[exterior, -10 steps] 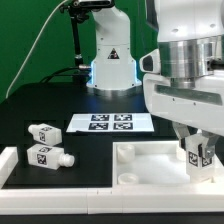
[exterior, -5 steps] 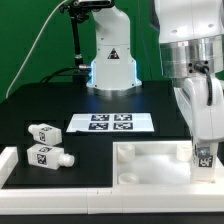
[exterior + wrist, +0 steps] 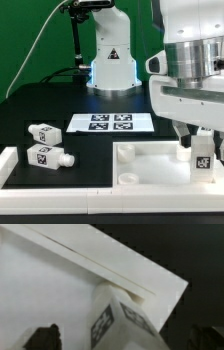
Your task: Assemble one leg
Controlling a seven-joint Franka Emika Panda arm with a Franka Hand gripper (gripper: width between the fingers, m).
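Observation:
A white leg [image 3: 203, 158] with a black-and-white tag stands upright in the corner of the large white square panel [image 3: 150, 165] at the exterior view's right. My gripper [image 3: 200, 146] hangs straight over it, fingers either side of the leg. In the wrist view the leg [image 3: 125, 319] rises between the two dark fingertips [image 3: 45, 337], with a gap on each side, so the gripper [image 3: 125, 341] is open around it. The panel's corner [image 3: 60, 280] fills that view. Two more legs [image 3: 43, 133] [image 3: 47, 156] lie on the black table at the exterior view's left.
The marker board [image 3: 110, 123] lies flat mid-table behind the panel. The arm's white base [image 3: 110, 60] stands at the back. A white raised bar [image 3: 8, 165] sits at the front left edge. A green wall is behind.
The hand was turned half a second ago and has turned back to face as it did one second ago. The leg stays upright in the panel corner.

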